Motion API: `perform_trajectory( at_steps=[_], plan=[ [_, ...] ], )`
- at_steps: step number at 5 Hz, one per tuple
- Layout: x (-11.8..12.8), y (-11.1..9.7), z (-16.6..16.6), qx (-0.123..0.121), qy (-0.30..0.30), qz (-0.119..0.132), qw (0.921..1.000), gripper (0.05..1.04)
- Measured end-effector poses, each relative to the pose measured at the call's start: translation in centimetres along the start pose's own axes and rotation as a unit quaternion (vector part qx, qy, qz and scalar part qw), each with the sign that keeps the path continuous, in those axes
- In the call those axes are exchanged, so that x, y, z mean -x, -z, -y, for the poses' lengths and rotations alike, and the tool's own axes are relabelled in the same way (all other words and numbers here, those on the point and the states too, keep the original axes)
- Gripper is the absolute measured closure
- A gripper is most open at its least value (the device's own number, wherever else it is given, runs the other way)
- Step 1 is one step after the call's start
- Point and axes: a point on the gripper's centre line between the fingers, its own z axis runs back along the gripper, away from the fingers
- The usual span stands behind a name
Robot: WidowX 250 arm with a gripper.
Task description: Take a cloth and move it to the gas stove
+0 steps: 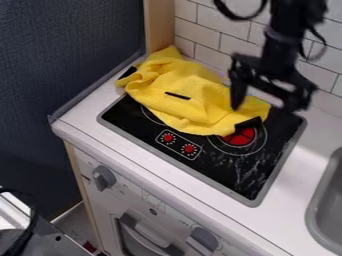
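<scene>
The black gripper (265,105) hangs over the back right part of the stove, its two fingers spread apart with nothing seen between them. A crumpled yellow cloth (184,95) lies over the back and left part of the black gas stove (230,170). The cloth's far left end rests on the white counter, and its right end reaches below the gripper's left finger. Part of the red burner ring peeks out beside the cloth's front right edge. Whether finger and cloth touch, I cannot tell.
A grey sink (327,205) is set into the counter at the right. White tiles (217,30) rise behind the stove, with a wooden post (159,25) at their left. Knobs and an oven door are on the front below the counter edge.
</scene>
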Motion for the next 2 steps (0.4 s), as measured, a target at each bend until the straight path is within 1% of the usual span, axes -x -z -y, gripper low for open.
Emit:
perform_trajectory(
  at_steps=[1, 2],
  plan=[
    [3.2, -0.8, 1.6, -0.005, -0.034, 0.007, 0.9994, 0.084],
    [6.5, -0.8, 1.0, -0.004, -0.095, 0.011, 0.9954, 0.084]
  ],
)
